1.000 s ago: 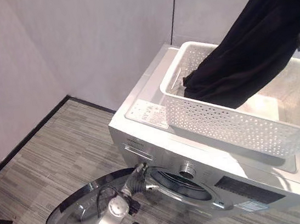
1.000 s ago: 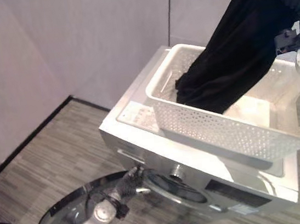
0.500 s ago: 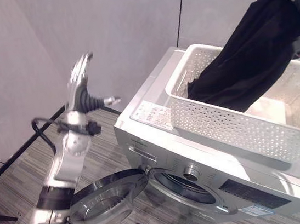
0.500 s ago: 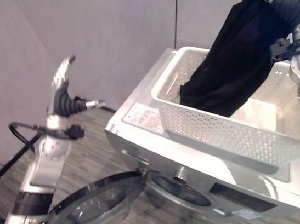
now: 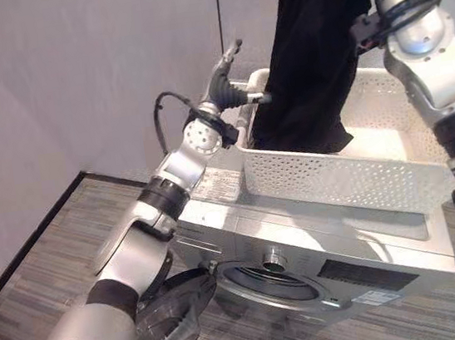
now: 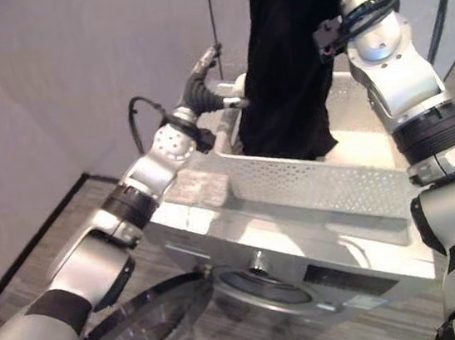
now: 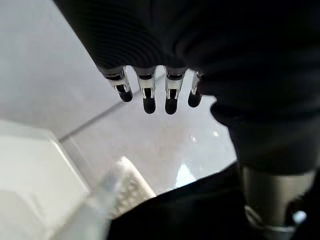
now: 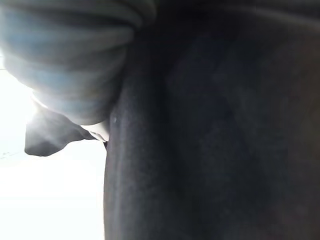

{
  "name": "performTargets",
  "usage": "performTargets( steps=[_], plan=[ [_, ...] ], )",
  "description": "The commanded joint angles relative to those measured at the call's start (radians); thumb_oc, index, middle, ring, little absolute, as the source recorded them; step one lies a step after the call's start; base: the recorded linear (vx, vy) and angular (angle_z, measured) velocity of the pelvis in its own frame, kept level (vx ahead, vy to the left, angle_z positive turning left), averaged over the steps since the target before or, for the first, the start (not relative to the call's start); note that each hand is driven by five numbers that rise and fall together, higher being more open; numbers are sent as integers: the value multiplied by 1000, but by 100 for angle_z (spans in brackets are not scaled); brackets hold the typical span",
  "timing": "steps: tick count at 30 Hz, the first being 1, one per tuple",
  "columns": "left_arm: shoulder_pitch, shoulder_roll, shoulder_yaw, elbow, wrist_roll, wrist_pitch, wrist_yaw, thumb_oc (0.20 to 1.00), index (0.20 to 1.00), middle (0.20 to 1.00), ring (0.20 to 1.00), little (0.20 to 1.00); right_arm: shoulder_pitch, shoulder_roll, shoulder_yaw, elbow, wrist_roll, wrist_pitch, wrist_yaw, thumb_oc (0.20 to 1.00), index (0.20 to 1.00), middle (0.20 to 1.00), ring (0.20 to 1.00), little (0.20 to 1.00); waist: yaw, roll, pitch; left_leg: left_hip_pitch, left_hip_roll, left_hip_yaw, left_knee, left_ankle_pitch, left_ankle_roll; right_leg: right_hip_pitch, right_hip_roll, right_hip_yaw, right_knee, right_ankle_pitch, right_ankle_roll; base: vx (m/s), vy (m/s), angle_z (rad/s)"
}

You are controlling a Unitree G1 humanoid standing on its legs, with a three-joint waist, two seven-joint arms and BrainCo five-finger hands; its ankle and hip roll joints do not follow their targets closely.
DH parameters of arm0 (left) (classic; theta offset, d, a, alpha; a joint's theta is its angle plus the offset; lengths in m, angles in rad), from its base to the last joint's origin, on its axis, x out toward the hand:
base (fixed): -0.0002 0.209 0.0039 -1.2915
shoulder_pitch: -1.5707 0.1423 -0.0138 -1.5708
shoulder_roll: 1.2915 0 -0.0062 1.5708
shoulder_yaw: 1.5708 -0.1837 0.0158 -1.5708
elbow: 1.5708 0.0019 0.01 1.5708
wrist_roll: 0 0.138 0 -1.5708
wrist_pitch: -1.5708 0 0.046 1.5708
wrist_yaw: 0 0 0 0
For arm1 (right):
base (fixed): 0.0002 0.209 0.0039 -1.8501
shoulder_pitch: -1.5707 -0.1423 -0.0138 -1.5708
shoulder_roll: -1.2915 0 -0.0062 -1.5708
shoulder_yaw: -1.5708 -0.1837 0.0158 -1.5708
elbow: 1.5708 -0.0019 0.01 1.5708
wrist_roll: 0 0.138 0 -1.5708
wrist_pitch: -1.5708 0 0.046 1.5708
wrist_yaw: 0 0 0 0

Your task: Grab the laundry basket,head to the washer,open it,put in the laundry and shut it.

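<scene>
On top of the washer (image 5: 303, 235) sits the white laundry basket (image 5: 354, 178); black garment (image 5: 308, 50) hangs into it. Left hand (image 5: 229, 86) open beside it. Right hand grips the garment. Washer door (image 5: 169, 329) open.

No legible print, even on the washer (image 5: 322, 250) panel labels.

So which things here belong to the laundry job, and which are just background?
Job:
- black garment, hanging from the raised right arm
- white laundry basket on top of the washer
- washer door, open
- left hand, fingers straight, by the basket's corner

Background:
- grey wall
- striped floor
</scene>
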Motion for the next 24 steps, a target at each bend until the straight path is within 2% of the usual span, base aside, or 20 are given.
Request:
performTargets(
  steps=[1,7,15,16,18,23,24],
  plan=[
    [-141,-14,-19,191,-82,-42,13,1000,1000,1000,1000,1000,-145,-7,33,72,41,-51,-20,200,200,200,200,200,27,-13,-95,98,104,18,8,-112,-62,-27,-65,10,10,-49,74,5,20,-9],
    [-211,-45,-34,265,-153,-55,-4,1000,1000,1000,1000,1000,-171,12,65,90,59,-59,-28,200,200,200,200,200,14,-8,-97,100,96,25,8,-113,-59,-33,-70,18,10,-43,80,8,11,-10],
    [-218,8,-53,220,-202,-65,-28,1000,1000,1000,1000,1000,-156,-7,80,93,50,-48,-20,200,200,200,200,200,27,-8,-100,105,89,30,8,-118,-54,-33,-76,19,8,-38,85,1,8,-2],
    [-208,14,-53,201,-255,-68,-48,1000,1000,1000,1000,1000,-149,-15,77,92,55,-44,-17,200,200,200,200,200,31,-8,-100,107,89,28,8,-118,-54,-31,-78,17,9,-39,84,0,0,0],
    [-207,15,-54,201,-257,-67,-49,1000,1000,1000,1000,1000,-148,-15,77,91,55,-44,-17,200,200,200,200,200,30,-9,-100,108,89,28,8,-118,-54,-30,-78,17,9,-39,84,0,0,0],
    [-194,6,-56,186,-480,-59,-110,1000,1000,1000,1000,1000,-157,-6,84,137,83,-33,-10,200,200,200,200,200,36,-13,-108,111,85,20,8,-117,-55,-14,-80,5,8,-43,84,0,2,3],
    [-195,7,-55,187,-481,-59,-110,1000,1000,1000,1000,1000,-159,-6,85,138,84,-33,-10,200,200,200,200,200,35,-12,-108,111,85,20,8,-117,-55,-14,-80,5,8,-43,84,-8,-3,3]
  ],
)
